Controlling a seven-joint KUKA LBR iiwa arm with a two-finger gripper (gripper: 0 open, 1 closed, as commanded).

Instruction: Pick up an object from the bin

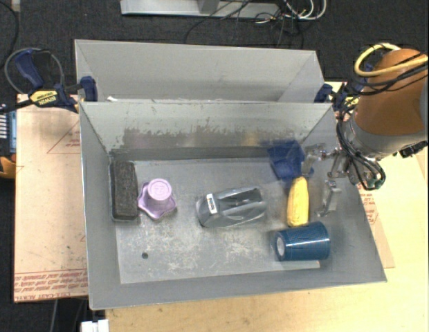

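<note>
Big grey bin point(201, 258) with the arm point(387, 109) coming in from the right. Inside there's a silver stapler point(232, 207) in the middle, a dark blue can point(302, 244) on its side front right, a dark grey block point(124, 189) far left, and a purple cup point(157, 199) touching it. The gripper point(326, 185) hangs just right of the yellow corn cob point(297, 201), which lies between stapler and gripper, behind the can. Honestly can't tell if the gripper's open or closed.

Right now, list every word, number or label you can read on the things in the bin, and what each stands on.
No text is readable.
Silver stapler: small white label at its left end, too small to read.
Blue cup, purple cup: no markings visible.
</note>
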